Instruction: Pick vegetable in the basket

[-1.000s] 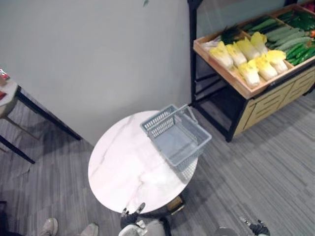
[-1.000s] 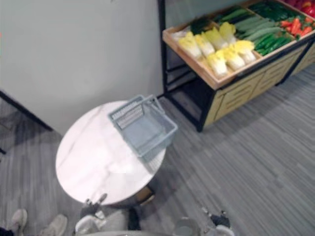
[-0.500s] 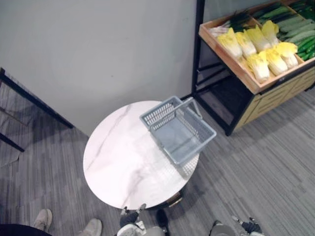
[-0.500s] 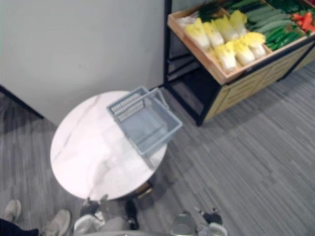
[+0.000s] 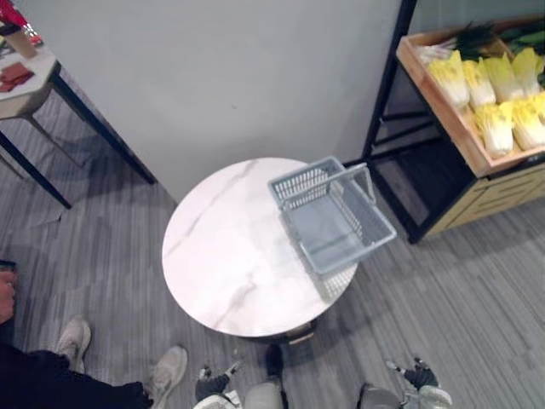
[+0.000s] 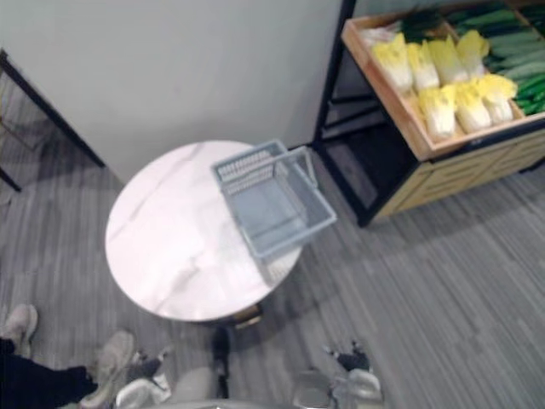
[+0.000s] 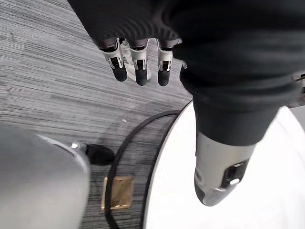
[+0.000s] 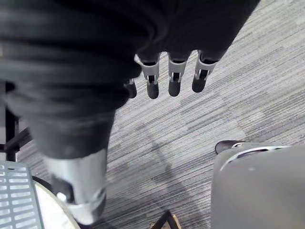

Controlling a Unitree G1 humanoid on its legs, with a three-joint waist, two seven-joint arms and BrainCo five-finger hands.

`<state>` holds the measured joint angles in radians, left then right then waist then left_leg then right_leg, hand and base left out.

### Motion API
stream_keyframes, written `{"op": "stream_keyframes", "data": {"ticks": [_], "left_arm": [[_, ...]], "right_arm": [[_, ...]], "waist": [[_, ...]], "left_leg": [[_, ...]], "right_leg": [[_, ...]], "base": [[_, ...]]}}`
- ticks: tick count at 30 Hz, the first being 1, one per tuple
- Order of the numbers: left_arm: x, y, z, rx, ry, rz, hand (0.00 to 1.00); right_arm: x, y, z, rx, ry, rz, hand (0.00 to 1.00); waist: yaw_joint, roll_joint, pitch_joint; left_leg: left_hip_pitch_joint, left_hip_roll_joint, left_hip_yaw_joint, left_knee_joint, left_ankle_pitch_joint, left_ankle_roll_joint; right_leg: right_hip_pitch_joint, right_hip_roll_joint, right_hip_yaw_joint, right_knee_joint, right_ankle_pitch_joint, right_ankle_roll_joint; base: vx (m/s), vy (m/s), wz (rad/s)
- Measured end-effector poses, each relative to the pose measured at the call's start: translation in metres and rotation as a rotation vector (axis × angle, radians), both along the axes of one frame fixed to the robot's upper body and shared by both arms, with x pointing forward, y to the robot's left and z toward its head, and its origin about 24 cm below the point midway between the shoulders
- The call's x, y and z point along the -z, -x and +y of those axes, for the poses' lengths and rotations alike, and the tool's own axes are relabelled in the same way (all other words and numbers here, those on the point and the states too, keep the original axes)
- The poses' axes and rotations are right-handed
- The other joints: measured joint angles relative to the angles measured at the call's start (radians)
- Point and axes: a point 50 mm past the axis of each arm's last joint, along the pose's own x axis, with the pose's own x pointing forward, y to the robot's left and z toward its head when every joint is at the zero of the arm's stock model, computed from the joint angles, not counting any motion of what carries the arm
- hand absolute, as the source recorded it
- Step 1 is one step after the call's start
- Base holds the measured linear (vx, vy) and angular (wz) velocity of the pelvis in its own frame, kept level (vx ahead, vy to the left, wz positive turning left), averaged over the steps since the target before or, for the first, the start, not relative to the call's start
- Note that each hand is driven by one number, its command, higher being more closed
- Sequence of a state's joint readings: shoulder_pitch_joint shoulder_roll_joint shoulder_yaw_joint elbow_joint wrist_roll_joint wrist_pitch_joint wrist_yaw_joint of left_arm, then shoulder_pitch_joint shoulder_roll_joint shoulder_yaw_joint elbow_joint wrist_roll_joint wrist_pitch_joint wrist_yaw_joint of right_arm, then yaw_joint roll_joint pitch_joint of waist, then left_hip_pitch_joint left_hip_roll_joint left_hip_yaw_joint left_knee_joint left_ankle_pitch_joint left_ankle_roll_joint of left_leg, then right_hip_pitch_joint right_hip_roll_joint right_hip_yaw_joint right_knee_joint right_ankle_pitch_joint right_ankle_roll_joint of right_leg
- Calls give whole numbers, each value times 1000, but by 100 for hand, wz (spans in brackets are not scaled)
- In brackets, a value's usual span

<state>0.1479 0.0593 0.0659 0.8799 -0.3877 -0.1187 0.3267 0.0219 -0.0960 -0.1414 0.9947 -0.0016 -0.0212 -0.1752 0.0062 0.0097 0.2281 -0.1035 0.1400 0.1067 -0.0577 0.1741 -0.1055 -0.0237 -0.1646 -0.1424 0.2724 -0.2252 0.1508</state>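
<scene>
A round white marble table (image 5: 221,256) carries a grey plastic basket (image 5: 334,220) overhanging its edge.

I see my left hand (image 7: 138,62) hanging low at my side, fingers straight and relaxed, thumb held apart, holding nothing. My right hand (image 8: 174,76) hangs the same way on the other side: fingers extended in a row, thumb spread off, palm empty.

My left robot hand (image 5: 213,381) and right robot hand (image 5: 417,374) are partly cut off by the bottom edge, the crate (image 5: 436,104) of cabbages (image 5: 494,128) runs off the right edge, and a person's legs (image 5: 51,383) are cut off lower left.
</scene>
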Motion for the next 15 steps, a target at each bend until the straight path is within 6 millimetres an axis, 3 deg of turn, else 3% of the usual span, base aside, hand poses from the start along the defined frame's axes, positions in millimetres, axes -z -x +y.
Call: {"op": "stream_keyframes", "data": {"ticks": [3, 4, 6, 7, 8, 11, 12, 15], "left_arm": [[0, -1, -3, 18, 10, -4, 0], [-1, -4, -3, 31, 13, -13, 0], [-1, -9, -5, 44, 26, -20, 0], [0, -5, -7, 51, 31, -5, 0], [1, -6, -13, 67, 46, -6, 0], [0, -12, -17, 102, 63, -19, 0], [0, -14, -14, 110, 55, -19, 0], [1, -10, -4, 111, 28, 7, 0]], "right_arm": [[-3, -4, -9, -5, 20, -11, 0], [-5, -6, -12, -8, 31, -19, 0], [-6, -5, -22, -4, 55, -12, 0], [-7, -3, -27, -13, 75, -6, 0], [-8, -1, -30, -21, 89, 0, 0], [-5, 4, -27, -20, 82, 22, 0], [-4, 4, -22, -13, 67, 21, 0], [-2, 4, -16, 5, 53, 20, 0]], "waist": [[-1, 5, 2], [-7, -2, 7], [-3, -10, 16], [-19, 0, 14], [-33, 21, 14], [-32, 51, 5], [-31, 37, 9], [-30, 4, 11]], "left_leg": [[-16, 4, -58, -5, 101, -59], [-21, -4, -64, -34, 158, -102], [-37, -30, 19, 159, 3, -44], [-21, -41, 57, 244, -91, -27], [9, -44, 71, 228, -138, -32], [43, -45, 66, 65, -126, 1], [43, -51, 55, 33, -105, 21], [59, -71, 44, -35, -62, 36]], "right_leg": [[-3, 11, -30, 20, -9, -31], [-12, -12, -53, 14, 2, -52], [-17, -58, -56, 11, 15, -49], [-9, -77, -64, 1, 22, -38], [-4, -77, -80, -15, 35, -30], [-19, -58, -105, -45, 67, -12], [-21, -58, -116, -63, 84, -10], [-3, -58, -130, -115, 118, 6]], "base": [[-77, -156, 27], [-123, -92, 19], [-70, -20, 18], [-12, 30, 36], [-8, 66, 36], [-9, 137, 33], [-32, 85, 28], [-53, 98, 20]]}}
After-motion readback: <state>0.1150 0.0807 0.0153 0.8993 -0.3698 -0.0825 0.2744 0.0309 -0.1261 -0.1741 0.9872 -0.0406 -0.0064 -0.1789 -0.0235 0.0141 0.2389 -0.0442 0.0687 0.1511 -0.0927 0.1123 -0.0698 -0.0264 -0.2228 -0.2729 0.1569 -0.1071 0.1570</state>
